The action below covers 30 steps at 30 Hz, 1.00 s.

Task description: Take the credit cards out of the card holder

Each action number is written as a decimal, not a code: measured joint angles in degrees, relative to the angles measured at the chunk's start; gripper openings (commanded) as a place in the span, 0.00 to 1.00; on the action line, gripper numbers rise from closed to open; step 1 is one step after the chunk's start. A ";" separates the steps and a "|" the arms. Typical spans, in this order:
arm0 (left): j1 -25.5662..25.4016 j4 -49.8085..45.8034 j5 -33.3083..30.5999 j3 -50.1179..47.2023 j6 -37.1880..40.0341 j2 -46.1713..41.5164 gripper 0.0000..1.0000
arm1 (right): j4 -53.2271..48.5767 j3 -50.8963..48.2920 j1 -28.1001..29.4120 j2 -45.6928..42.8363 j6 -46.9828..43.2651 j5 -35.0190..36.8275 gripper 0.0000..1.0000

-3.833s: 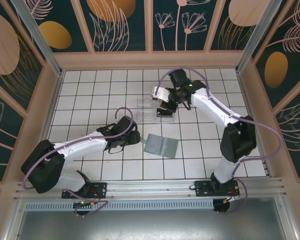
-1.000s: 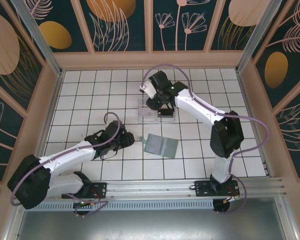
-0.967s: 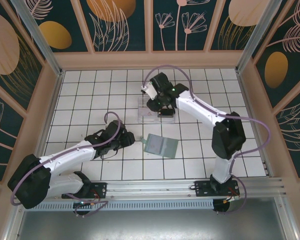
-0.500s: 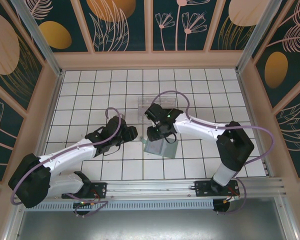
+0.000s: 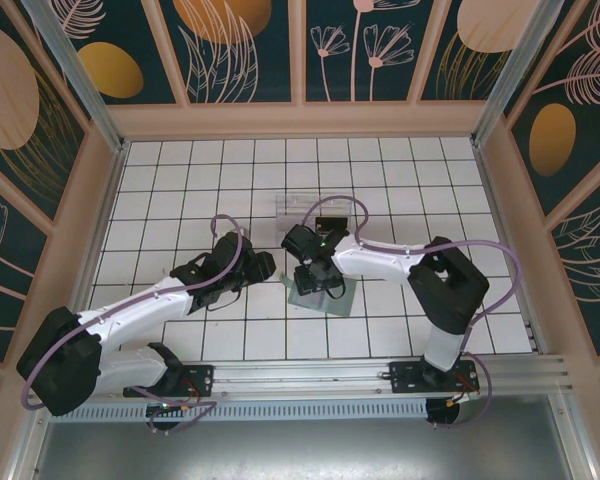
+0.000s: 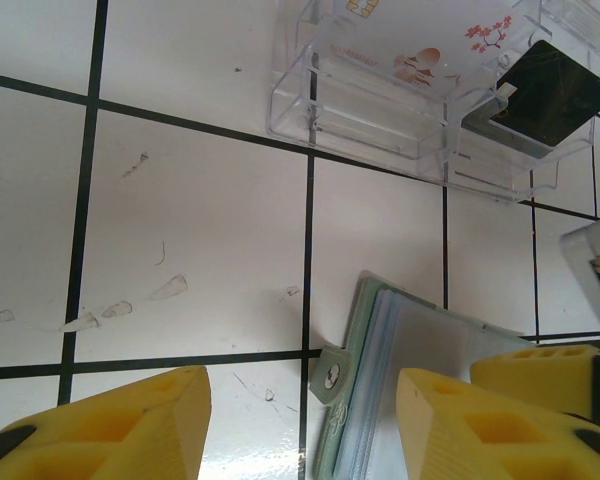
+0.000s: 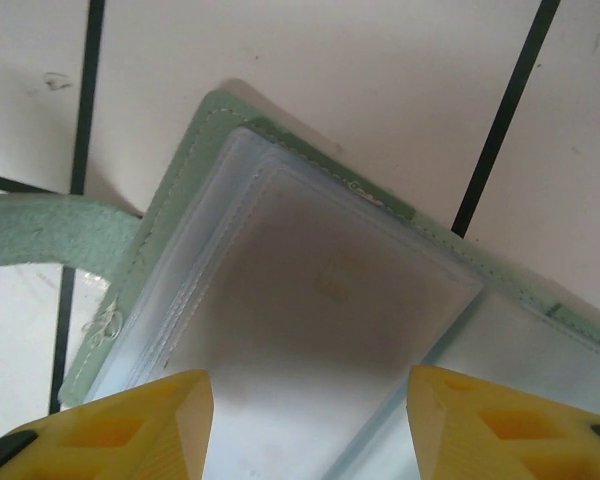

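The card holder (image 5: pixel 332 298) lies open on the tiles, grey-green outside with frosted blue-grey pockets (image 7: pixel 320 310). A faint chip-like mark (image 7: pixel 335 275) shows through the top pocket. My right gripper (image 5: pixel 320 283) hovers just over the holder, open, with its yellow fingertips (image 7: pixel 120 420) on either side of the pockets and nothing between them. To the left of the holder's snap tab (image 6: pixel 330 375), my left gripper (image 5: pixel 270 266) is open and empty above the floor. A pale pinkish-white credit card (image 6: pixel 420 40) and a black credit card (image 6: pixel 540 95) rest in the clear tray (image 6: pixel 360 130).
The clear plastic tray (image 5: pixel 292 205) sits on the white tiled floor just beyond the holder, with my right arm reaching past it. Wooden walls border the floor on three sides. Open tiles lie to the left and right.
My right gripper has come from the clear tray down to the card holder, and its jaws have widened. The left gripper has barely moved.
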 measured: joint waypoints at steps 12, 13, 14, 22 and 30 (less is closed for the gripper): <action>0.00 0.02 0.04 0.00 -0.02 0.22 0.52 | 1.95 0.81 0.20 2.19 0.26 0.13 0.55; 0.00 0.02 0.07 0.00 0.00 0.24 0.52 | 1.97 0.81 0.22 2.27 0.37 0.13 0.55; 0.00 0.02 0.07 0.00 0.00 0.24 0.52 | 1.97 0.81 0.20 2.27 0.52 0.13 0.55; 0.00 0.04 0.37 0.00 0.00 0.81 0.52 | 1.92 0.20 0.20 1.86 1.33 0.90 0.54; 0.00 0.02 1.53 0.33 0.00 1.88 0.52 | 0.98 -3.45 0.17 -1.38 2.45 2.32 0.55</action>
